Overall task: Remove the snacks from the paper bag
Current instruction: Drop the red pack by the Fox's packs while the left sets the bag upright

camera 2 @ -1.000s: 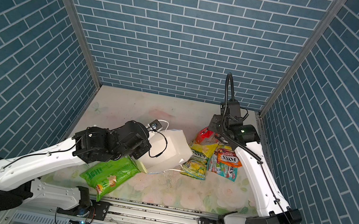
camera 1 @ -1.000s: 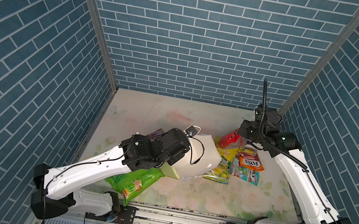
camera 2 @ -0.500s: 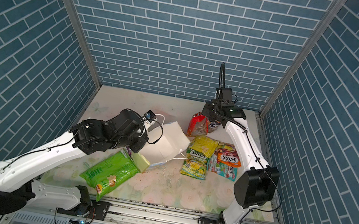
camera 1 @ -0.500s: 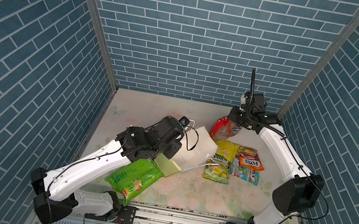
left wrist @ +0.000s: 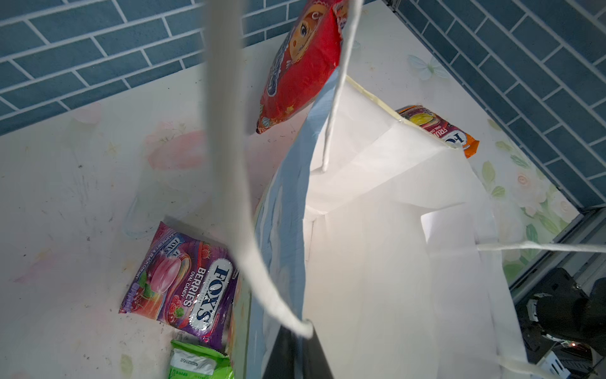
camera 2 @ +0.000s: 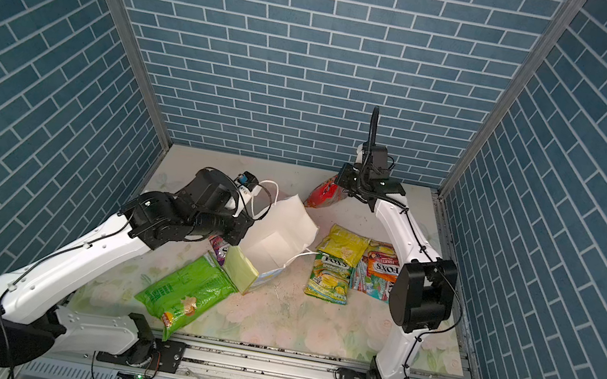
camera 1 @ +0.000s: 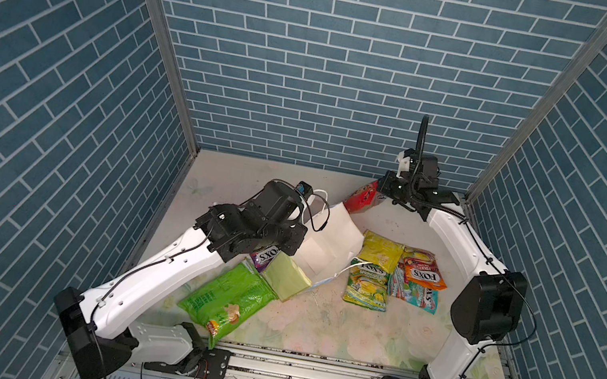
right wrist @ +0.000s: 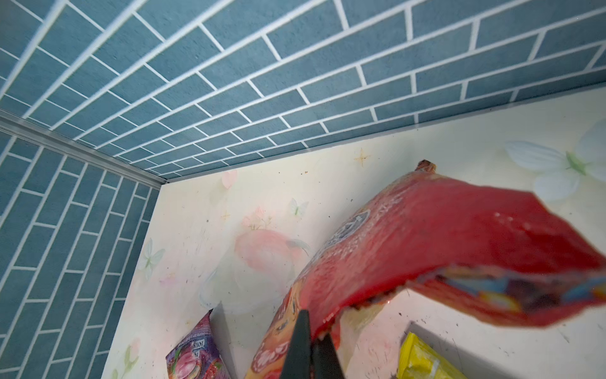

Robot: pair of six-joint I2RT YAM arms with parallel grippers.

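**Status.** Extraction appears nearly complete. The paper bag (camera 1: 330, 241) stands tilted near the middle of the table (camera 1: 311, 327) with its mouth open upward. In both top views and in the left wrist view its white interior shows no packet, though a folded wall hides part of the bottom.

**Left gripper** (left wrist: 295, 354). Closed on the bag's rim beside the root of one cord handle, steadying the bag.

**Right gripper** (right wrist: 310, 325). Closed on one edge of the red cookie pack (camera 1: 359, 200). The pack hangs clear of the table, outside the bag and just behind its rim.

**Already out, lying flat on the table:**
- the green chip bag (camera 1: 227, 303), just beside the bag's yellow side
- the purple FOX'S pack (left wrist: 183, 282), beside the bag under the left arm
- the yellow-green packs (camera 1: 366, 288) and the orange pack (camera 1: 423, 275), overlapping on the bag's other side

**Remaining, as judged.** Set the red pack down and release it.

**Materials.**
- Bag: stiff, matte, creased paper with pale yellow sides, a blue-white printed panel and thin white cord handles. The walls are bowed out of square.
- Snacks: glossy film pouches, pillow-shaped, with crimped end seals. The red pack bends under its own weight in the right wrist view — limp and likely slippery in a pinch grip.
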